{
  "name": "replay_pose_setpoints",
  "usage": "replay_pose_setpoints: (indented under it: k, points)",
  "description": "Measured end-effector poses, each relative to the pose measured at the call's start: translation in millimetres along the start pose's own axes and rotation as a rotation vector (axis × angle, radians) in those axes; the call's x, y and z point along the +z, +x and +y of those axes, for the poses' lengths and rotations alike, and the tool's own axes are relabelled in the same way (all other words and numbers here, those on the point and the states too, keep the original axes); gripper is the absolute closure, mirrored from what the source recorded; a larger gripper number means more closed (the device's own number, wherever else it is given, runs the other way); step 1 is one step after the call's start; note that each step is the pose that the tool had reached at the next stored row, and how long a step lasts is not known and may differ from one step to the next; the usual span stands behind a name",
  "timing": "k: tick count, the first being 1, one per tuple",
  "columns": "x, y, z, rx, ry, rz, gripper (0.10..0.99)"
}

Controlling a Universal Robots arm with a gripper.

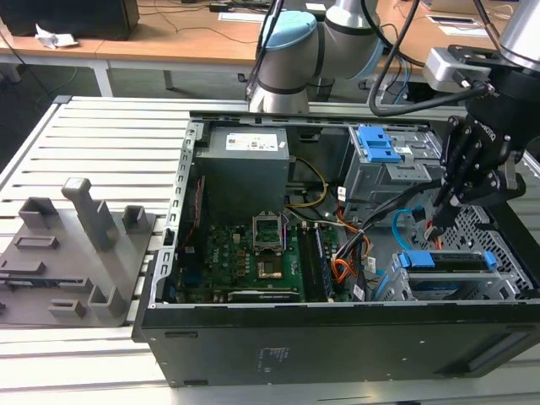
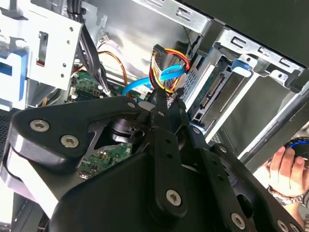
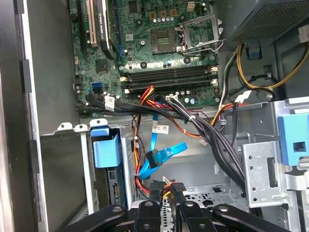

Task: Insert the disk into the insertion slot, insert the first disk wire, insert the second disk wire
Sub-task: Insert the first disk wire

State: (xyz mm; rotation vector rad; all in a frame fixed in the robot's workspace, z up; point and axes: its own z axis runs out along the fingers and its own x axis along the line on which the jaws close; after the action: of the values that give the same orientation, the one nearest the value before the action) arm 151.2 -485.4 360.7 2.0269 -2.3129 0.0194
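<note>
While the disk (image 1: 456, 261) sits slotted, the second wrist view shows a hand (image 2: 288, 169).

Bright daylight, soft shadows (some glare)

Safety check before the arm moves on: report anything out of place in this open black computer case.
The thin, flat light-blue cable loops loose inside the black computer case, its end apparently unplugged. In the second wrist view a person's hand is near the case.
</note>
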Motion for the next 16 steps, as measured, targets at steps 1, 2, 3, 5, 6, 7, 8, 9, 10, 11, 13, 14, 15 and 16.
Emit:
replay_pose_setpoints:
  k: [1,2,3,5,6,7,8,9,10,11,13,14,15,16]
  points:
    - [0.0,0.0,0.0,0.000,0.000,0.0017,0.847]
    - [0.0,-0.1,0.0,0.000,0.001,0.0046,0.847]
    - [0.0,0.0,0.0,0.000,0.001,0.0079,0.847]
    - [-0.2,0.0,0.1,0.000,0.001,0.0093,0.847]
    - [-0.3,0.1,0.8,0.000,0.002,0.0094,0.847]
    - [-0.9,0.2,1.6,0.000,0.003,0.0099,0.847]
    - [-1.3,0.3,2.4,0.000,0.004,0.0100,0.847]
    - [-2.2,0.5,3.2,0.000,0.005,0.0105,0.847]
    - [-2.5,0.6,3.9,0.001,0.005,0.0107,0.847]
    - [-2.8,0.7,4.4,0.001,0.006,0.0111,0.847]
    - [-2.4,0.7,4.4,0.001,0.006,0.0115,0.847]
    - [-1.0,0.6,4.3,0.002,0.006,0.0119,0.847]
    - [1.6,0.5,3.5,0.006,0.006,0.0119,0.847]
    - [2.6,0.3,2.2,0.009,0.006,0.0121,0.847]
